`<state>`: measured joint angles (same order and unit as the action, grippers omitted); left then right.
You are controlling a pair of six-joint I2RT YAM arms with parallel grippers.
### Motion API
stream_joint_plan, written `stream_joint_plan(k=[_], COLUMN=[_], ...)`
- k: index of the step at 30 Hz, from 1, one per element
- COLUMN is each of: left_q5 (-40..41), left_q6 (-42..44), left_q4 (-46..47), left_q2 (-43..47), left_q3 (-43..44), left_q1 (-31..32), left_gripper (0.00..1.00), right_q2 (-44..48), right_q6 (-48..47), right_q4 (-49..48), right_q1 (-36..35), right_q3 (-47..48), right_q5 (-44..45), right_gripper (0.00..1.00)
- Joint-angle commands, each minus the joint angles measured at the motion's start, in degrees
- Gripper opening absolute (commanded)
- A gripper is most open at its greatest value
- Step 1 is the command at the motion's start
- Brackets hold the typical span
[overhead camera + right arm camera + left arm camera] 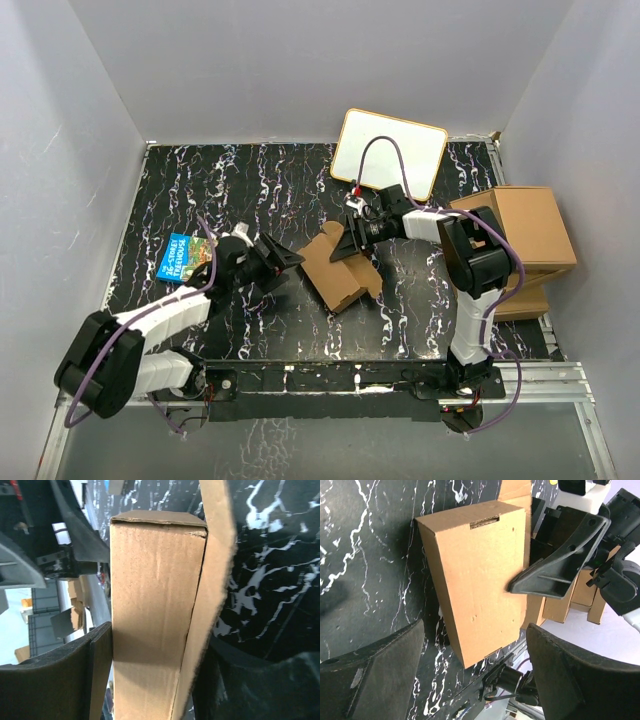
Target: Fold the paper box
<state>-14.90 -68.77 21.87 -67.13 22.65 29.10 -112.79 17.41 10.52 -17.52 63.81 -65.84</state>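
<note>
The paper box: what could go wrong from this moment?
1. The right end effector pinches the paper box at one edge only, so it may pivot or slip.
2. The loose flap beside its wall could spring outward.
3. The open left end effector, close by, might push the box askew.

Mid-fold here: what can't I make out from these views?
Top view: far flap of the paper box, covered by the right gripper.
Right wrist: the box's lower end, cut off by the bottom edge.
Left wrist: the box's right edge, behind the right jaws.
</note>
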Motion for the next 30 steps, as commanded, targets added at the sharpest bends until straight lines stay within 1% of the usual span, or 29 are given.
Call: stream_joint_plan(k=[1,9,13,17,19,21,26,30], left_q5=[-0.71,-0.24,0.73,2.23,2.84,3.26,3.89,3.72], left_q6=[2.33,3.11,3.39,4.69,5.25,5.44,4.99,4.28], left_q4=[-4.55,-9.40,-11.26,-14.42,-15.85,-16.84,-17.68,-16.62], left_q2=[-3.49,-10.02,-11.00,-9.51,-8.41,-7.16,-4.36,-3.64], left_q3=[5.81,10.74,12.08,13.16,13.46,13.36,12.43,12.20], left_q1=[0.73,2.65,3.34,3.58,3.56,3.58,3.60,3.71], left_gripper=[0.79,0.79,0.79,0.79,0.79,0.79,0.78,0.78], right_q2=[-0.55,0.25,1.06,2.42,3.14,4.31,9.46,14.91], right_q6=[-1.87,-8.09,-12.29,-16.68,-18.44,-20.51,-25.17,-28.11], right_q4=[1.34,7.46,10.92,14.12,15.00,16.15,17.77,17.63], right_q1=[-0.05,-0.08,-0.05,-0.06,0.15,0.45,1.10,1.18], right_q3=[2.62,5.63,7.57,8.98,9.51,10.04,10.63,9.04], right_q5=[4.65,10.62,14.82,19.76,20.87,21.52,23.17,23.57], right_gripper=[0.62,0.69,0.74,0.78,0.80,0.84,0.86,0.86])
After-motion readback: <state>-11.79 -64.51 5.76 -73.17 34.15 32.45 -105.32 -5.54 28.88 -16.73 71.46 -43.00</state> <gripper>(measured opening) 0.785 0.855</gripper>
